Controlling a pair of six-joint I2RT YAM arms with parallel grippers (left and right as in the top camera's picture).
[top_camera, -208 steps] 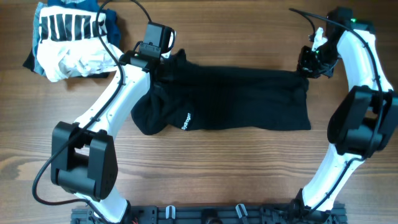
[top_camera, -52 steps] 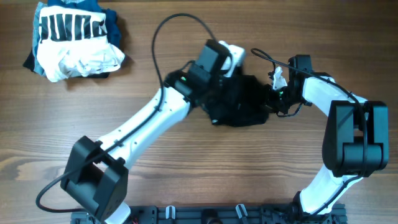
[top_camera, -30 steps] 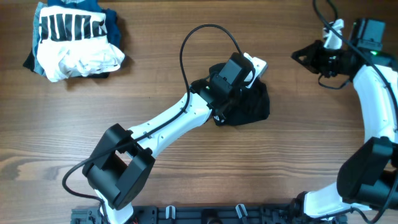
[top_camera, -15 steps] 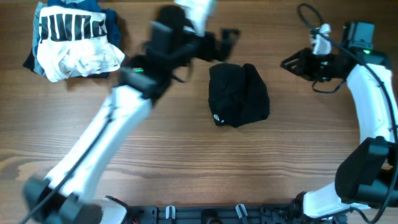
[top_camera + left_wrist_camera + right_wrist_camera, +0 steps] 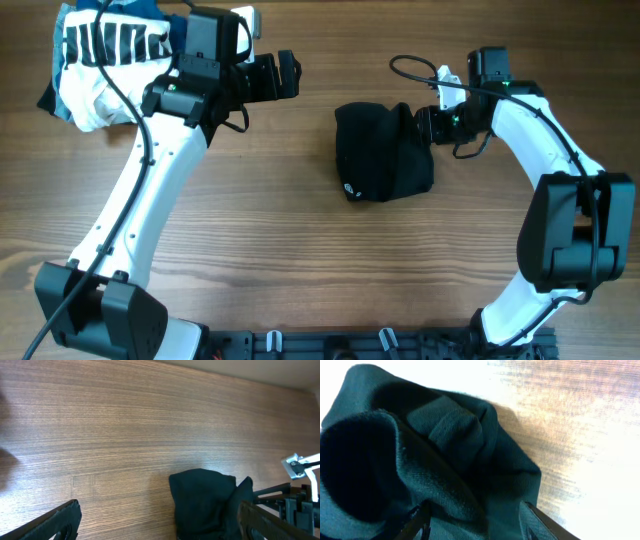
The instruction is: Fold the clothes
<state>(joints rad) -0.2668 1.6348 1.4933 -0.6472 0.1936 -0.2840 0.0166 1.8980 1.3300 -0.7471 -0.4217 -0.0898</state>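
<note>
A large black shirt (image 5: pixel 383 155) lies gathered into a compact, lumpy bundle on the wooden table (image 5: pixel 300 260), well apart from the heap of white and blue garments (image 5: pixel 112 62) with its black-and-white striped print. A small white logo (image 5: pixel 348 188) shows on the shirt's edge, at the corner nearest the robot's base and on the side facing the heap.

The left gripper (image 5: pixel 288 78) hangs between the heap and the shirt, nearer the heap and touching neither. Its jaws stand wide. In the left wrist view its two fingers (image 5: pixel 56 522) sit at opposite lower corners, with wood and part of the black shirt between them.

The right gripper (image 5: pixel 422 125) is at the side of the shirt farthest from the heap, against the cloth's upper edge. The right wrist view shows dark folds at left and bare wood at right. There the fingers (image 5: pixel 420 521) stand at a middling gap, with a thick roll of fabric running between them. Whether they press on that roll or merely straddle it cannot be told.
</note>
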